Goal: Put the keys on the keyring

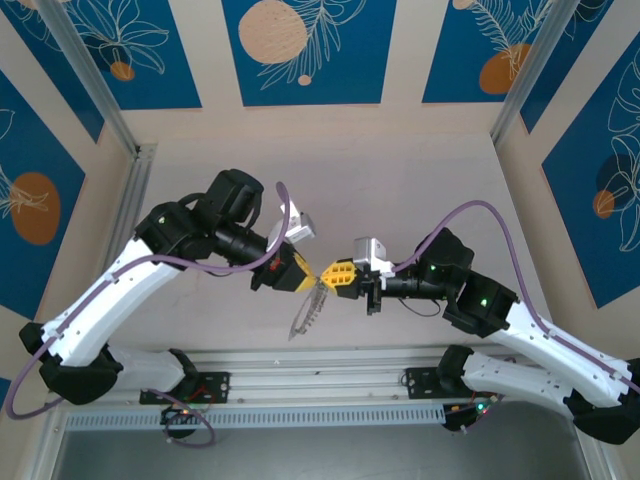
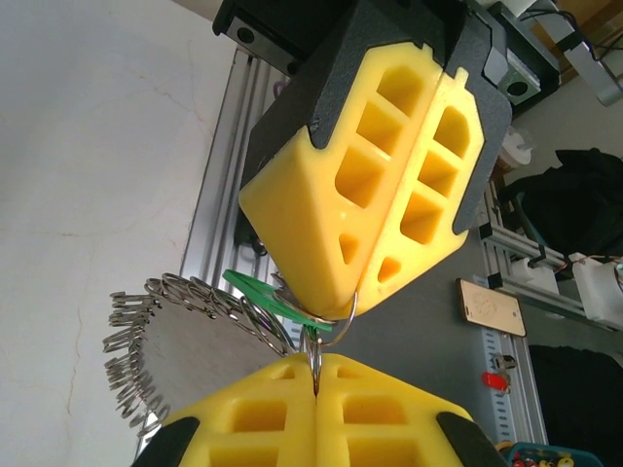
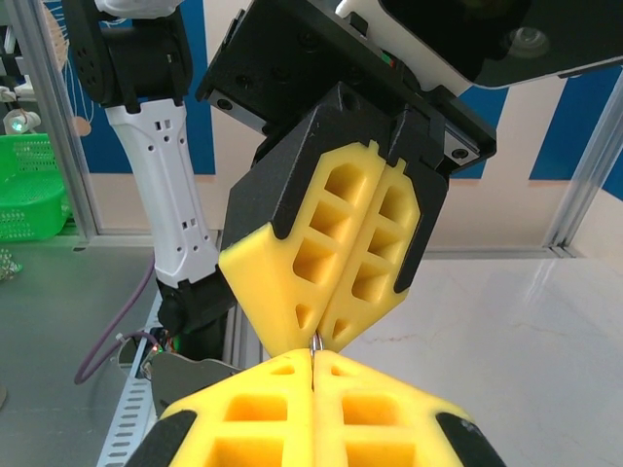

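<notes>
Above the table's near middle my two grippers meet tip to tip. The left gripper (image 1: 316, 272) (image 2: 316, 368) is shut on a thin silvery ring of the keyring (image 1: 308, 315), whose fan of silvery pieces (image 2: 146, 331) hangs below and to the left. The right gripper (image 1: 332, 277) (image 3: 312, 362) is shut too. In the left wrist view its yellow tips (image 2: 326, 309) pinch the end of the small green key (image 2: 255, 290) together with a wire ring. The right wrist view has the left gripper (image 3: 313, 336) just above its own jaws, with a sliver of metal ring between them; the key is hidden there.
An aluminium rail (image 1: 320, 365) runs along the near edge under both grippers. White table (image 1: 400, 180) stretches behind them, with frame posts (image 1: 130, 150) at the back corners. A green basket (image 3: 29, 185) stands off to the side.
</notes>
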Tool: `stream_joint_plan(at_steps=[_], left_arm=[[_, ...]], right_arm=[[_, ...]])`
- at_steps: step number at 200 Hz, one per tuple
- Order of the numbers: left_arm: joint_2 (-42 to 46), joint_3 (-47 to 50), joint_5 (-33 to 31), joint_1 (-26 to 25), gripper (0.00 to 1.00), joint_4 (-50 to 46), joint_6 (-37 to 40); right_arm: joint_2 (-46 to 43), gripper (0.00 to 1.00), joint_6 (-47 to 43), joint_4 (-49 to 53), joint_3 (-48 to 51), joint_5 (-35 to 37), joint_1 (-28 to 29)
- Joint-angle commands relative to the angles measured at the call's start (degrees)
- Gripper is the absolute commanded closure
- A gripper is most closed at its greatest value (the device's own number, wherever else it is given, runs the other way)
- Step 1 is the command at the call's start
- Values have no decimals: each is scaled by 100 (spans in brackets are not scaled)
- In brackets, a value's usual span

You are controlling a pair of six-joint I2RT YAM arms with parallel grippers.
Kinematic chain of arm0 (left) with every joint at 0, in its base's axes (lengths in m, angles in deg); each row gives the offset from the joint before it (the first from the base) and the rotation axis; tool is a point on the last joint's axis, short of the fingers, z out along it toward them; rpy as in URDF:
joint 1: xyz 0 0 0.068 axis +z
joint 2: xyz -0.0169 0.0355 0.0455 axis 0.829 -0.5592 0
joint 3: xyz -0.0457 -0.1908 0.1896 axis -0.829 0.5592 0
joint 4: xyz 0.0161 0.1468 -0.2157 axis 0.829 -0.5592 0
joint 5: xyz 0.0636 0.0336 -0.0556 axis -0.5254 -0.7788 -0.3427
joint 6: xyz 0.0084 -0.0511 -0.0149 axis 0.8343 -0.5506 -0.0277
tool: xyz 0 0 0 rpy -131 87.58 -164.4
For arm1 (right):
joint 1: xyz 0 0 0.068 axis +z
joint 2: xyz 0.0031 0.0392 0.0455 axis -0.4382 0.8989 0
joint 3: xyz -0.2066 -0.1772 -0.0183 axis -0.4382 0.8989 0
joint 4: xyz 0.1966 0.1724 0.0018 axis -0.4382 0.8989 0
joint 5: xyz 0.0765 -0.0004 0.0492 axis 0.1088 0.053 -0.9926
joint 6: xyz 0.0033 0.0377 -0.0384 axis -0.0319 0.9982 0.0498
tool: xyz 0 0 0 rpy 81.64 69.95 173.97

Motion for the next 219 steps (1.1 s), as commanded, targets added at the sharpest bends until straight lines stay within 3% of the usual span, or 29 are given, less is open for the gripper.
stream_joint_plan(at_steps=[1,219], left_arm=[[178,-46,82,-71,100,250,-46],[400,5,174,59,100,1264,-592]], right_arm=[[-112,100,44,33,-179,51,-25],[-298,100,-5,89,-24,41,105]])
